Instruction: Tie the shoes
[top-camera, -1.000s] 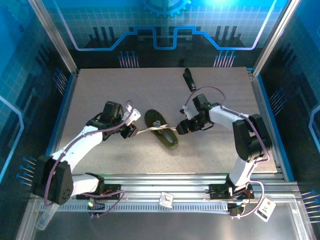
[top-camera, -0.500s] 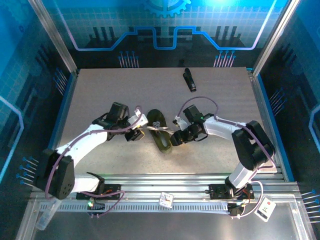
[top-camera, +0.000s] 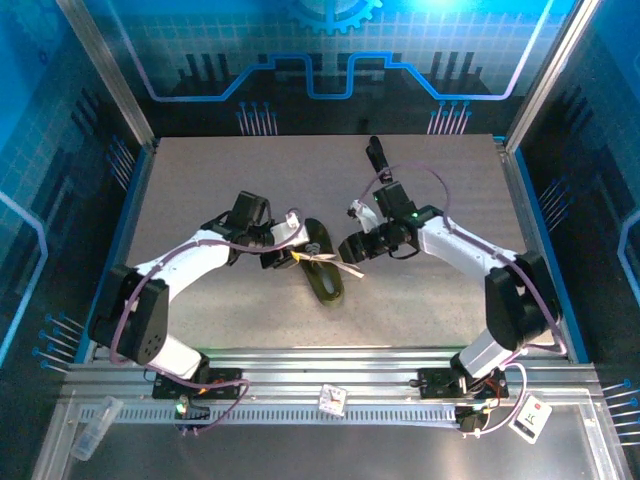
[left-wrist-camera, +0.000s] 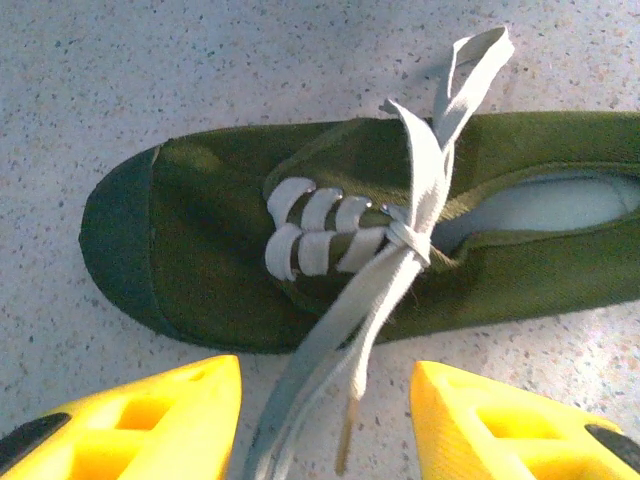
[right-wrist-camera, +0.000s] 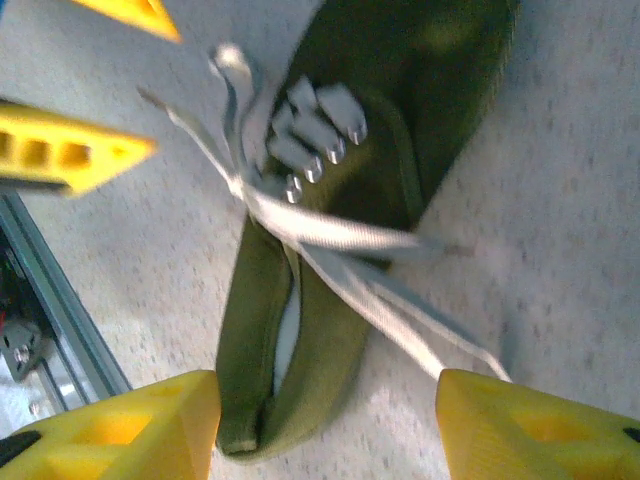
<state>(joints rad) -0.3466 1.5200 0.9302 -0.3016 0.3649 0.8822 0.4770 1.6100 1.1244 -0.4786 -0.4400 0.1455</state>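
Top external: both arms have closed in on the shoe (top-camera: 322, 275), which lies flat on the surface (top-camera: 200, 190). My left gripper (top-camera: 285, 257) now sits just left of the shoe and my right gripper (top-camera: 352, 248) just off its right side.

Left wrist: the yellow fingers (left-wrist-camera: 150, 420) stand apart, and the laces (left-wrist-camera: 415, 200) trail loosely between them from what looks like a tied bow.

Right wrist: its fingers (right-wrist-camera: 520, 430) are also spread and grip nothing, with a lace end lying near one. I judge the loops are already made.
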